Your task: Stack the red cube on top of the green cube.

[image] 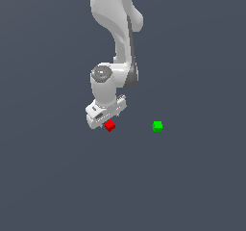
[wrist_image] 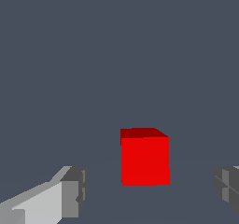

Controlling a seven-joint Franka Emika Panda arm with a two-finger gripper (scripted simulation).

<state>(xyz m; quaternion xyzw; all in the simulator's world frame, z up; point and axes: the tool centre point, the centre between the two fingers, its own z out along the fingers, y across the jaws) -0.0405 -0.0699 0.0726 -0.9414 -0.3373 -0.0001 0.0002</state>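
Observation:
The red cube [image: 109,125] lies on the grey floor, just below my white gripper [image: 108,121] in the exterior view. In the wrist view the red cube [wrist_image: 144,157] sits between my two fingers [wrist_image: 74,192], with a gap on each side, so the gripper [wrist_image: 151,190] is open and touches nothing. The green cube [image: 157,126] lies on the floor to the exterior view's right of the red cube, well apart from it. The green cube does not show in the wrist view.
The plain dark grey floor [image: 192,186] spreads all around. The white arm [image: 115,28] rises from the gripper toward the top of the exterior view.

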